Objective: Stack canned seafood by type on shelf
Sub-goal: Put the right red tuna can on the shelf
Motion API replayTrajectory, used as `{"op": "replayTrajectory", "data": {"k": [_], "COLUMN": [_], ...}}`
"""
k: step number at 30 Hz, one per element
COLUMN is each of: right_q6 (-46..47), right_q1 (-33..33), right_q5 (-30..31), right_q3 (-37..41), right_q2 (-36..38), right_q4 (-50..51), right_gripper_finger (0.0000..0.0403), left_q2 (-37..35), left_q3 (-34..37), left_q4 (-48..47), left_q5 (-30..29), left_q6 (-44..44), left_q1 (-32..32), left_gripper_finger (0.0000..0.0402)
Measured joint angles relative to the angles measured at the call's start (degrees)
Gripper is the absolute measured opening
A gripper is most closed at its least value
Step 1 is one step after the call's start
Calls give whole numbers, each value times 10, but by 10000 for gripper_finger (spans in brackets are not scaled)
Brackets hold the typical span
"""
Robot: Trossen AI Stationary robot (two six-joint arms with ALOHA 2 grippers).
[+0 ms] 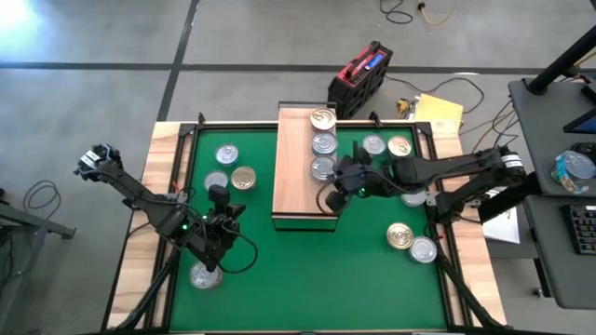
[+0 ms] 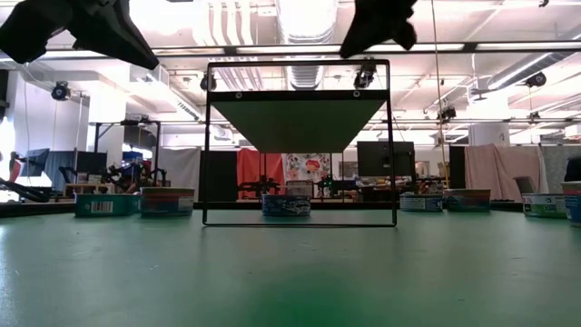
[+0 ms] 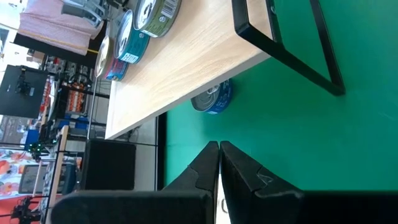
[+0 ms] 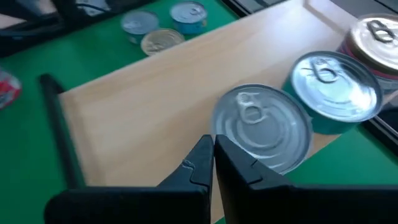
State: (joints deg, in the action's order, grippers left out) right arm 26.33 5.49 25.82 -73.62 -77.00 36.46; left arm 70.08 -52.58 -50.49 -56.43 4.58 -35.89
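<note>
Where arms hover, green mat (image 1: 307,261)

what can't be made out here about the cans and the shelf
- Can labels: too small in the high view; the cans on the shelf show lids only.
- Shelf top: unseen in the low view, which looks from beneath it.
- Can near the left tool: partly covered by the arm.
- Can under the shelf: half hidden by the board.
</note>
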Motion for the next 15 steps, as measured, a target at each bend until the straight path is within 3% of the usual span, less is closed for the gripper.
{"op": "replayTrajectory", "data": {"k": [8,15], "right_q6": [-6,-2], "right_q1": [54,96], "right_q5": [4,73], "right_q3": [92,222], "right_q2": [58,117], "right_q4": [-127,-247], "right_gripper_finger": [9,9], "left_q2": [0,0], "left_q3": [0,0], "left_q4": [23,44], "left_q5": [20,62], "left_q6": [0,29], "left_q1": [0,0], "left_gripper_finger": [0,0]}}
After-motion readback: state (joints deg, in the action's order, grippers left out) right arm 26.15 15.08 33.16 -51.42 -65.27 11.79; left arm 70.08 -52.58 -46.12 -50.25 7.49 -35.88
